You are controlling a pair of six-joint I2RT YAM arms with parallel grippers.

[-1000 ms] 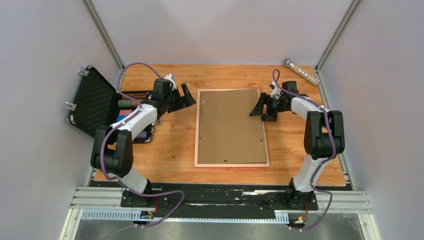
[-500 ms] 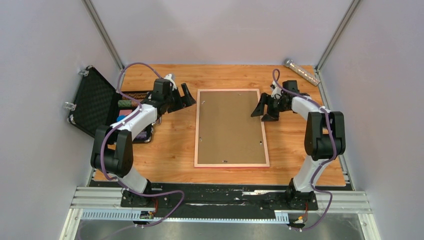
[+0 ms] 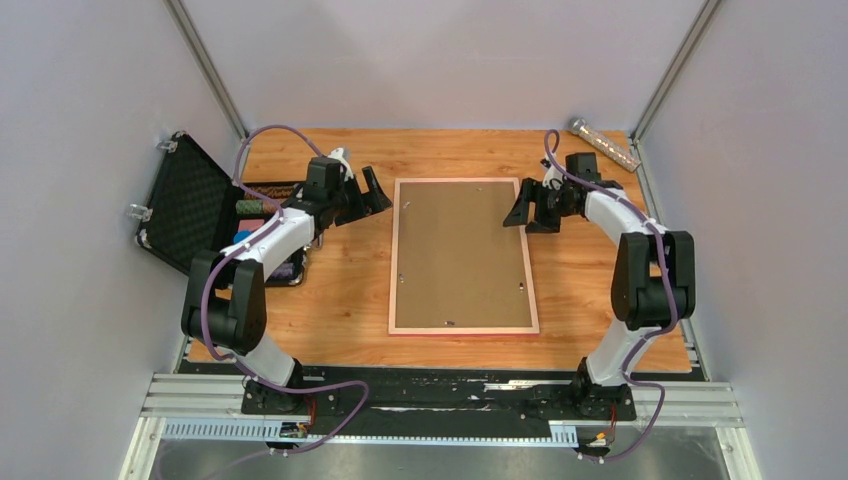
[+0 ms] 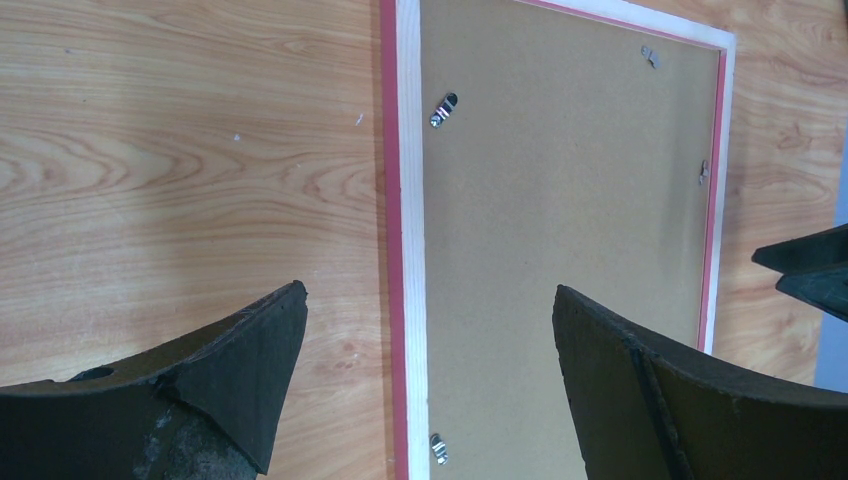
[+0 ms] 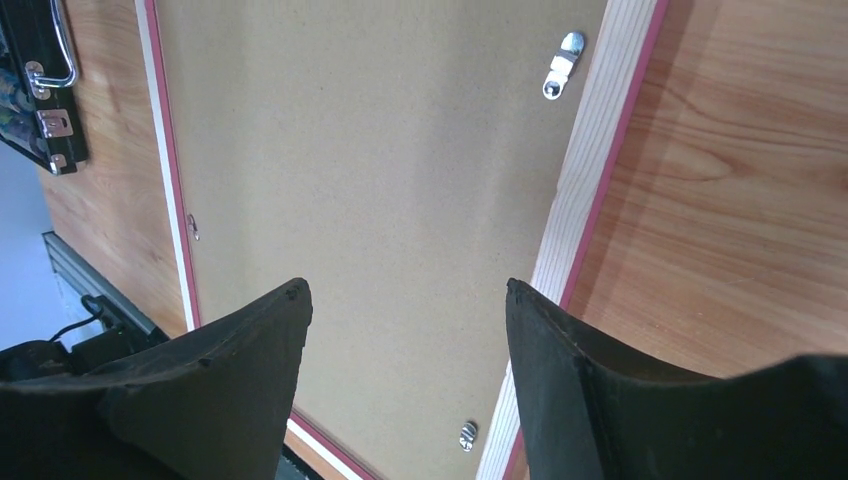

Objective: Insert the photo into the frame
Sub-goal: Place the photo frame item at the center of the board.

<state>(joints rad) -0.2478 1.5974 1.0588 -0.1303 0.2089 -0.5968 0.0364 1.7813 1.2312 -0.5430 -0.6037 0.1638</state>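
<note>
The frame (image 3: 394,262) is laid face down, backing board (image 3: 460,255) seated inside; left gripper (image 3: 365,202) and right gripper (image 3: 525,215) are held spread and empty near its far corners

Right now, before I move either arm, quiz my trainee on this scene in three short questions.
1. True or false: the frame lies back up, with the backing board showing.
2. Which is nearer the case? A) left gripper B) right gripper
3. Fill in: both grippers are ____ and hold nothing.
Key: 1 true; 2 A; 3 open.
</note>
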